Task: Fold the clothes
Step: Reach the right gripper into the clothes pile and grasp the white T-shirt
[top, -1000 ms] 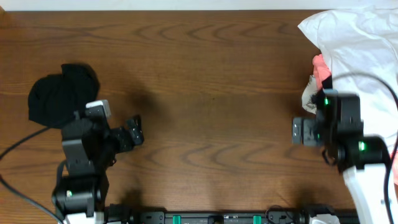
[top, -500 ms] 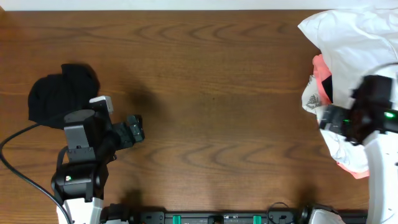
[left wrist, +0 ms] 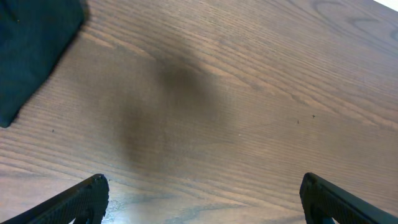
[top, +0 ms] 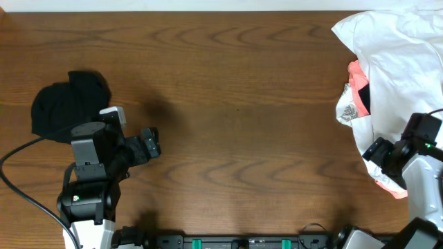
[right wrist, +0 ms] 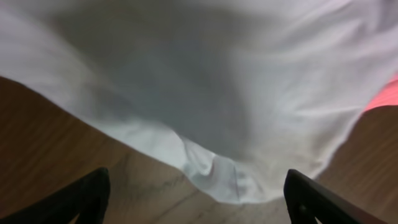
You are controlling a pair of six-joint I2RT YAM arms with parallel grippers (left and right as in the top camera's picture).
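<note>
A heap of unfolded clothes lies at the table's right edge: a white garment (top: 398,62) on top and a coral pink one (top: 358,81) beneath it. A folded black garment (top: 66,102) lies at the left; its corner shows in the left wrist view (left wrist: 31,43). My right gripper (top: 382,155) is open and empty at the heap's lower edge, with the white garment's hem (right wrist: 211,168) between its fingers' line of sight. My left gripper (top: 147,145) is open and empty over bare wood, right of the black garment.
The brown wooden table (top: 235,104) spans the view. A black rail (top: 242,242) runs along the near edge. Cables trail from both arm bases.
My right arm has swung from the table's middle right out over the lower edge of the clothes heap. The left arm turned slightly and has stayed put since.
</note>
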